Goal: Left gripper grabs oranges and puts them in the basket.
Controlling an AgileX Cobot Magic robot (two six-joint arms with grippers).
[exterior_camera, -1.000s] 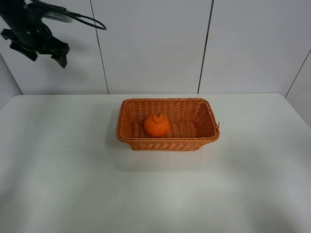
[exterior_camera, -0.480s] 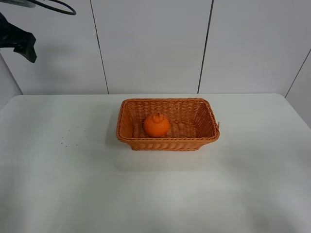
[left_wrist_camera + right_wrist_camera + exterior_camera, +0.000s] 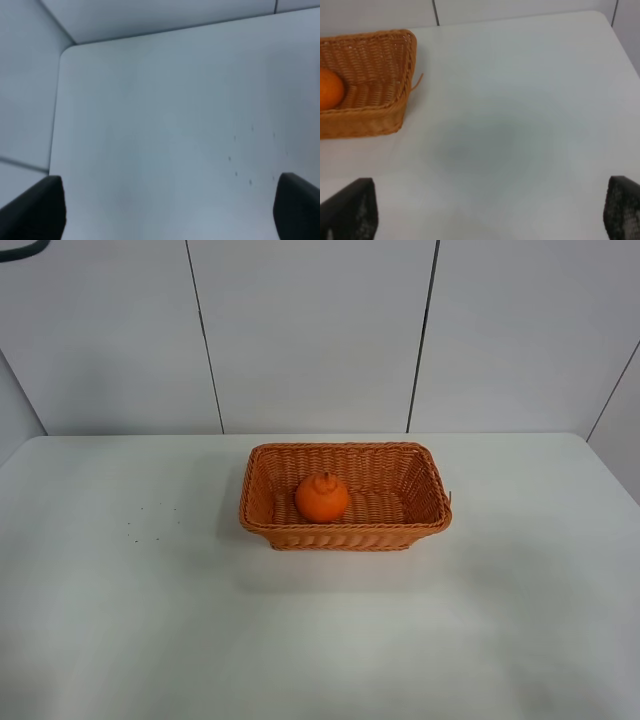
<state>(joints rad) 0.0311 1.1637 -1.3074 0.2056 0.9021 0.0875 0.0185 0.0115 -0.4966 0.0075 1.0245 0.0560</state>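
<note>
The orange [image 3: 322,498] lies inside the wicker basket [image 3: 345,537] at the middle of the white table, toward the basket's left half. It also shows in the right wrist view [image 3: 330,89], in the basket [image 3: 375,117]. My left gripper [image 3: 166,207] is open and empty, high over the table's bare far-left corner, well away from the basket. In the exterior view only a bit of its black cable [image 3: 20,252] shows at the top left corner. My right gripper [image 3: 485,210] is open and empty, above the table to the right of the basket.
The white table [image 3: 150,620] has a few small dark specks [image 3: 150,520] left of the basket. Grey wall panels [image 3: 310,330] stand behind the table's far edge.
My left arm has risen and pulled back to the upper left, leaving the exterior view except for a piece of cable. The orange and basket have not moved.
</note>
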